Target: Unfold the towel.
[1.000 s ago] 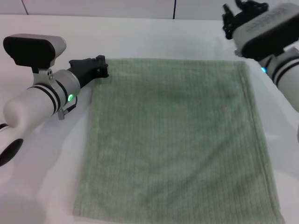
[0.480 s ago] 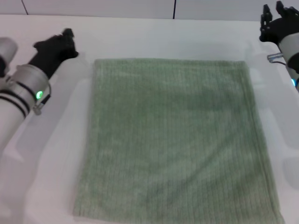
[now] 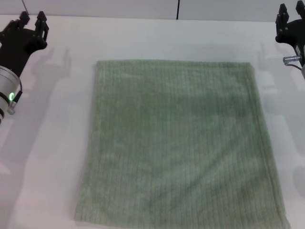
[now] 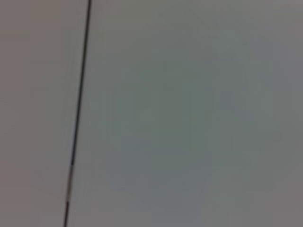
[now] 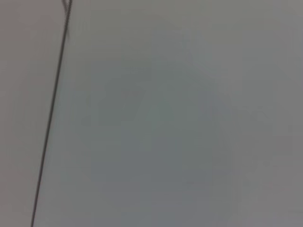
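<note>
The towel (image 3: 178, 143), a large pale sage-green terry cloth, lies spread flat on the white table (image 3: 57, 157) in the head view, roughly rectangular, and its near edge reaches the bottom of that view. My left gripper (image 3: 32, 17) is raised at the far left, well clear of the towel's far-left corner, open and empty. My right gripper (image 3: 292, 10) is raised at the far right edge of the view, clear of the towel's far-right corner, open and empty. Neither wrist view shows the towel or any fingers.
A pale wall with a dark vertical seam (image 3: 177, 9) stands behind the table. Both wrist views show only a plain pale surface with a thin dark line (image 4: 78, 118) (image 5: 49, 118). Bare white table surrounds the towel on the left, right and far sides.
Both grippers have let go of the towel's far corners and drawn up and outward, the left to the left, the right to the right. The towel has stayed flat.
</note>
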Controlling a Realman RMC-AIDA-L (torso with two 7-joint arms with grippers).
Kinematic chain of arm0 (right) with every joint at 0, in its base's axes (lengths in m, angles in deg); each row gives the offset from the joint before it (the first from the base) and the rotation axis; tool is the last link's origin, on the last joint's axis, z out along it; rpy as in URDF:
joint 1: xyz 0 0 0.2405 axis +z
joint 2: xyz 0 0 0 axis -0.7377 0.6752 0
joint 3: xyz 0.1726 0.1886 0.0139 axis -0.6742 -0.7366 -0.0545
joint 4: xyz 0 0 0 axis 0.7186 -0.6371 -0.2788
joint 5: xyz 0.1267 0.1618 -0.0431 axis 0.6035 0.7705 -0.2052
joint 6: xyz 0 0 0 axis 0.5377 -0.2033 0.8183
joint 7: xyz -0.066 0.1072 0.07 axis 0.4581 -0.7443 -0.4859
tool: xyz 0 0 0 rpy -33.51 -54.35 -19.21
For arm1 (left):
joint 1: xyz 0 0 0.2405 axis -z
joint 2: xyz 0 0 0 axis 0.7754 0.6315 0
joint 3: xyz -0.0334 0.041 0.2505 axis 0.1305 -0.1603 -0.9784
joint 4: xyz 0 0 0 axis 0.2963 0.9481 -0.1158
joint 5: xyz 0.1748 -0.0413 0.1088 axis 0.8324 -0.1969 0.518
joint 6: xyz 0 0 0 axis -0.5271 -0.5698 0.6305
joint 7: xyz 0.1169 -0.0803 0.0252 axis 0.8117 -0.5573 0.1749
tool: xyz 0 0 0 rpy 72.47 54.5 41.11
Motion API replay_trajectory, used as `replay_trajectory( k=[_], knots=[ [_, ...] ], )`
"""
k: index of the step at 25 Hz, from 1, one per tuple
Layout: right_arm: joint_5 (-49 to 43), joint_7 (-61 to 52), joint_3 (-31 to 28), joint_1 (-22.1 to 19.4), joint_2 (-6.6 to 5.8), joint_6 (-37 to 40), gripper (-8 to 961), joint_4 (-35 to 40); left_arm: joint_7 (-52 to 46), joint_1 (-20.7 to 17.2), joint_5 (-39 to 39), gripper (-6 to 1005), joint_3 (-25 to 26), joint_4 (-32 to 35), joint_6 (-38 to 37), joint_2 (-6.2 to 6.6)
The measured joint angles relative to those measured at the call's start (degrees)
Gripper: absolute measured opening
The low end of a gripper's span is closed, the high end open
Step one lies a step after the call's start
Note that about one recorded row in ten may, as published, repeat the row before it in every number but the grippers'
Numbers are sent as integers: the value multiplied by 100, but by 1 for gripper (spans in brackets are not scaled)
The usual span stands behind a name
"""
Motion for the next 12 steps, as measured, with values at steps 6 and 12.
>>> replay_trajectory(
  k=[6, 12],
  knots=[
    [-1, -47, -27, -19, -1, -116, 404, -4, 333, 20, 1, 436, 574, -4, 9, -13],
    [26, -30, -99, -54, 3, -265, 656, -13, 370, 86, -2, 707, 695, 2, 61, -13]
  ],
)
